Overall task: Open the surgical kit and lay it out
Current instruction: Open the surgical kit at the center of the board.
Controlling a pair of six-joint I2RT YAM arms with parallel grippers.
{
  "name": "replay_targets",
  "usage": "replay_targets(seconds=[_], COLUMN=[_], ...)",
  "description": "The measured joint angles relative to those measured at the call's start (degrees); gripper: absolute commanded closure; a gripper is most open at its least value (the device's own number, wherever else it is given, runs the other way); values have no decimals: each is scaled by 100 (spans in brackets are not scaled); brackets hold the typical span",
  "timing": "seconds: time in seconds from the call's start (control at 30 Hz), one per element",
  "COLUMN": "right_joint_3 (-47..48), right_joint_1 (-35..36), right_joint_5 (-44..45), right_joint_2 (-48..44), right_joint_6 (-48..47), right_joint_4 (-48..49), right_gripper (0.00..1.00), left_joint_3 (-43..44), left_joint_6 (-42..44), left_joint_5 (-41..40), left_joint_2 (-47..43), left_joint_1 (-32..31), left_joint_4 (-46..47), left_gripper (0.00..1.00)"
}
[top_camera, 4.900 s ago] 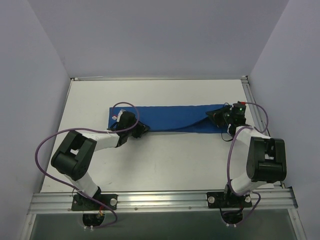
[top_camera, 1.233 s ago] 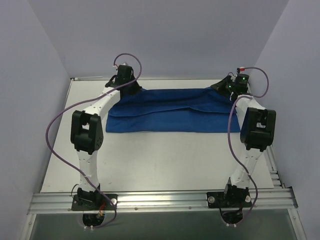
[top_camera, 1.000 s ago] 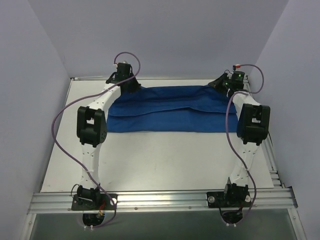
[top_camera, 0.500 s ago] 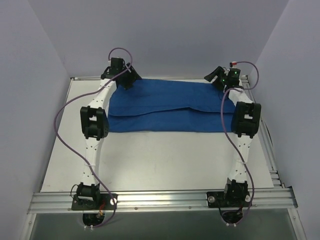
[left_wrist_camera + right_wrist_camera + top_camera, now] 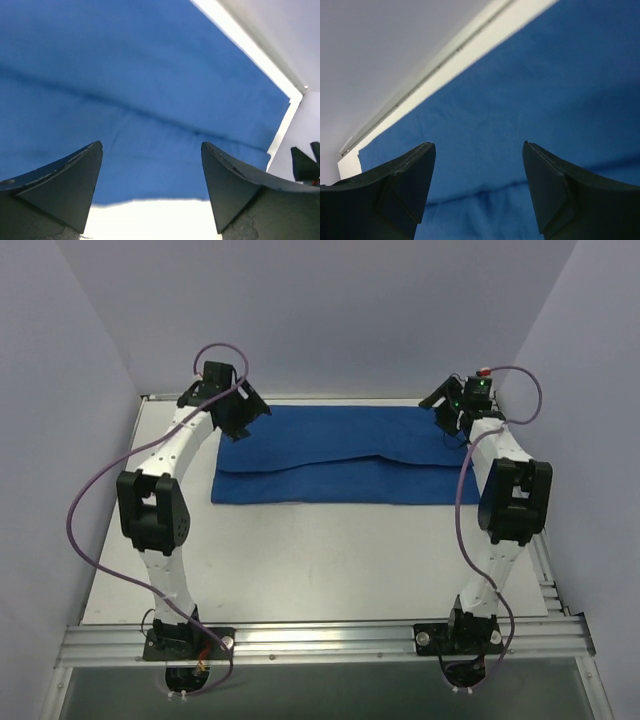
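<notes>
The surgical kit shows as a royal-blue cloth (image 5: 340, 440) lying flat across the far half of the white table (image 5: 320, 550), with a fold line running along its near part. My left gripper (image 5: 243, 412) hovers open over the cloth's far left corner. My right gripper (image 5: 447, 408) hovers open over the far right corner. In the left wrist view the open gripper (image 5: 150, 147) frames the cloth (image 5: 150, 75) and its edge, with nothing between the fingers. The right wrist view shows the same: gripper (image 5: 478, 146) empty above the cloth (image 5: 545, 75).
An aluminium rail (image 5: 320, 397) borders the table's far edge, close behind both grippers, and another rail (image 5: 545, 560) runs down the right side. Lilac walls stand close on the left, back and right. White table (image 5: 150, 220) shows beside the cloth's edge.
Both grippers carried the cloth's edge to the far side, then opened and let go. The flap now lies flat. The left gripper has moved a little to the left.
</notes>
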Motion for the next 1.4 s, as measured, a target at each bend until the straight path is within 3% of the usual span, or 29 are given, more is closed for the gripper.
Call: replay_targets(seconds=[0.13,0.3,0.57,0.97,1.4], right_joint_3=[-1325,-2444,-3316,-3595,-4041], right_joint_1=[188,339,273,-2,-227], right_joint_5=[238,374,520,422,402], right_joint_2=[-938,-1449,-1515,-1519,-1755], right_joint_6=[551,1043,1580,1764,1714], right_joint_4=[-11,232,645,1233,1362], right_gripper=[30,21,16,23,31], left_joint_3=[-1731,-2544,-2791,-3029,-3506], left_joint_6=[-549,-931,-1427,-1742,-2052], left_joint_5=[-72,-240,-417,-330,-308], left_joint_2=[-935,-1119,-1130,-1012,-1005], left_joint_1=[-208,-343,-151,326,415], left_joint_4=[170,157,28,109,426], left_gripper=[12,11,8,10,21])
